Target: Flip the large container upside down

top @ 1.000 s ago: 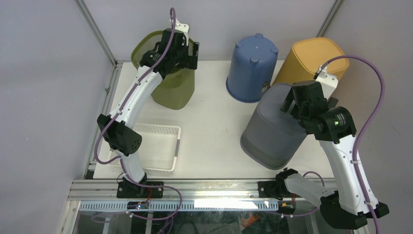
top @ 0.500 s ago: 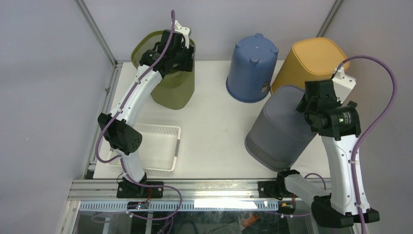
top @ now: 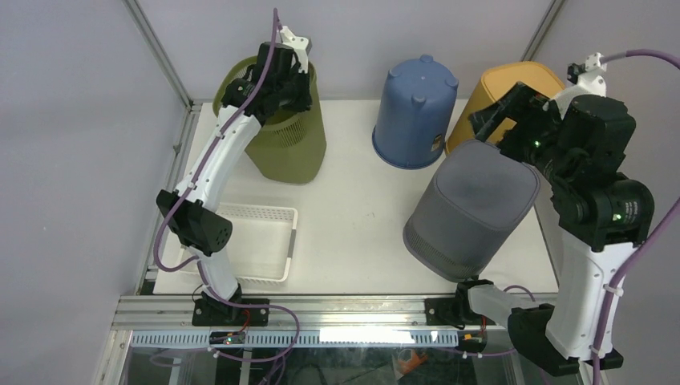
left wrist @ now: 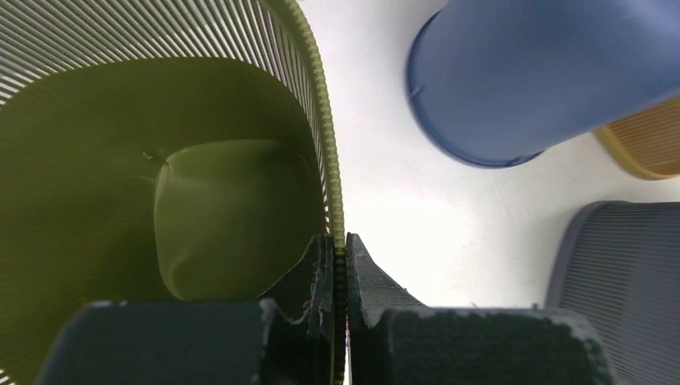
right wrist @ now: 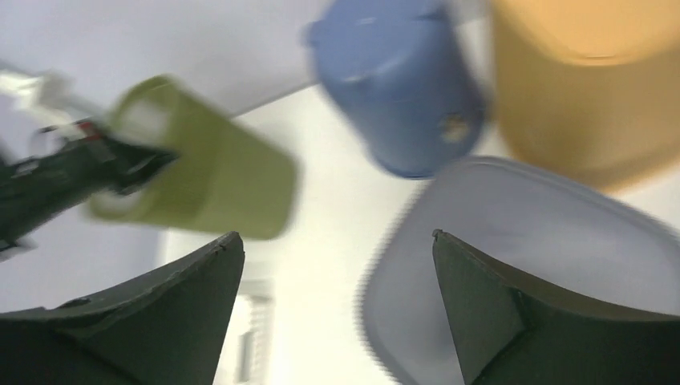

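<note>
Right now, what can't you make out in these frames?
1. Left gripper: in the top view its own wrist hides the fingers; only the left wrist view shows it shut on the green basket rim.
2. Blue bucket sticker: too small from above, motion-blurred in the right wrist view.
3. Yellow bin: right arm covers its right side.
4. White tray: left arm hides its left part.

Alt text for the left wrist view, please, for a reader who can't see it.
The left gripper is clamped on the slatted rim of the green bin, one finger inside, one outside, with the bin's empty interior below. To the right on the white table are a blue container, a grey bin and part of a yellow bin.
</note>
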`<state>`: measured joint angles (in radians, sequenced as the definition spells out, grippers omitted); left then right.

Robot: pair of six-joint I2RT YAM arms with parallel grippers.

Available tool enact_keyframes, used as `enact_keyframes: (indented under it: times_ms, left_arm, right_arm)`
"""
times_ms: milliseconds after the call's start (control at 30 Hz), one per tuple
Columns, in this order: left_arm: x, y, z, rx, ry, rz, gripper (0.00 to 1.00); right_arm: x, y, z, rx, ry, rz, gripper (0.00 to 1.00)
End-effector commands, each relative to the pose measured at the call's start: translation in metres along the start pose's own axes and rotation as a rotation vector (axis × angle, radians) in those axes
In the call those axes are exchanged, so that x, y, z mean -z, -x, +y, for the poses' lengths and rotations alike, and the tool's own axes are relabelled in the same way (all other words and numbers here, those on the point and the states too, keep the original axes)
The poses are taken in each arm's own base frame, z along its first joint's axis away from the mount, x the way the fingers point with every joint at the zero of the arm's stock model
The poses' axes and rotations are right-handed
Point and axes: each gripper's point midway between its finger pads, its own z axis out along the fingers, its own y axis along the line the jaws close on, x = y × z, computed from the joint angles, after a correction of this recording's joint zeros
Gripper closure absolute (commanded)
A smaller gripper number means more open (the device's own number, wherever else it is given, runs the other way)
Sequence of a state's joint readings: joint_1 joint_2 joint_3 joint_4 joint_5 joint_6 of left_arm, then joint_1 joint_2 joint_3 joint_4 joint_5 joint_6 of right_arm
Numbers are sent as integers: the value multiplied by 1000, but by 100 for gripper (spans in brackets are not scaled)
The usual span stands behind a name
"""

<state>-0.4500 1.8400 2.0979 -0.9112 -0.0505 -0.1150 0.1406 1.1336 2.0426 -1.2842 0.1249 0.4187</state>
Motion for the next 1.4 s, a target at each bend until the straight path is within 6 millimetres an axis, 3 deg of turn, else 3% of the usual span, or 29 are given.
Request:
enact_keyframes:
  times_ms: [0,67,167,300,400,500,600,767,867,967,1133,1267,1367]
  left_arm:
    - [98,90,-44,96,-221,-320,100]
    - [119,101,-46,125,-242,-369,100]
    - [143,111,-44,164,-264,-417,100]
    - [161,115,-26,203,-243,-450,100]
    - [158,109,-1,238,-181,-441,100]
    - [157,103,11,263,-166,-429,100]
    - [159,102,11,262,-171,-430,100]
    - [158,102,-3,273,-249,-412,100]
    - [155,102,-19,301,-352,-392,100]
    - [156,102,-38,325,-473,-375,100]
    - [160,94,-71,387,-712,-335,100]
    - [141,67,-83,499,-845,-242,100]
    - [139,53,-85,559,-897,-212,100]
  right_arm:
    - [-8,-7,109,-132,538,126,9]
    - [-11,-18,130,-157,598,129,9]
    - [-38,-58,151,-87,535,223,9]
    - [-74,-110,154,51,359,340,7]
    - [-101,-131,129,131,182,357,5]
    - [-116,-147,88,192,-14,361,1]
    - [-114,-150,46,227,-153,347,1]
    - [-96,-143,-42,253,-422,314,1]
    - [-86,-136,-73,237,-494,302,1]
    - [-84,-127,-60,201,-409,287,1]
    - [-87,-129,5,101,-65,318,1]
    - [-92,-132,47,33,135,338,1]
    - [-96,-133,60,25,173,355,1]
